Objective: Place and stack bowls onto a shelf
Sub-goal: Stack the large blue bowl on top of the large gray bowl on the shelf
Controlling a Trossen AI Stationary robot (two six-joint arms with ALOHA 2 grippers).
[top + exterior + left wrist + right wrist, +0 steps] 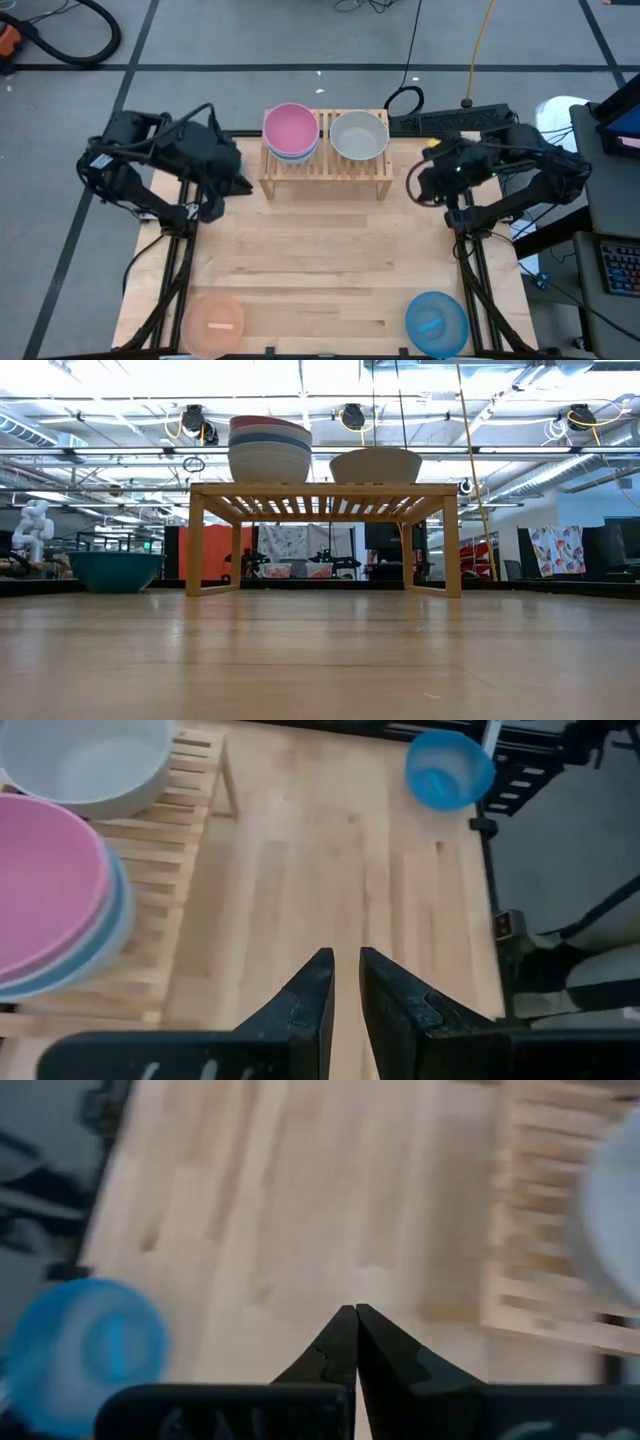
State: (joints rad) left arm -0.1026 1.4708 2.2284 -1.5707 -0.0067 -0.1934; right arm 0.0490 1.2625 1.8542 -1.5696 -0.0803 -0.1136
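Note:
The light-wood slatted shelf (325, 170) stands at the table's far middle. On its left half sits a stack of bowls (291, 130) with a pink one on top (40, 885); on its right half sits a single pale grey bowl (358, 134) (375, 465). A peach bowl (213, 323) rests near the near left corner and a blue bowl (436, 323) (448, 768) near the near right corner. My left gripper (240, 183) (345, 970) hovers left of the shelf, open by a narrow gap. My right gripper (415, 185) (355, 1312) hovers right of the shelf, shut and empty.
Bare wooden tabletop (320, 260) stretches between the shelf and the two near bowls. Black arm frames run along the left (170, 270) and right (480, 280) table edges. A cable and a power strip (450, 120) lie behind the shelf. Neither gripper shows in the low view.

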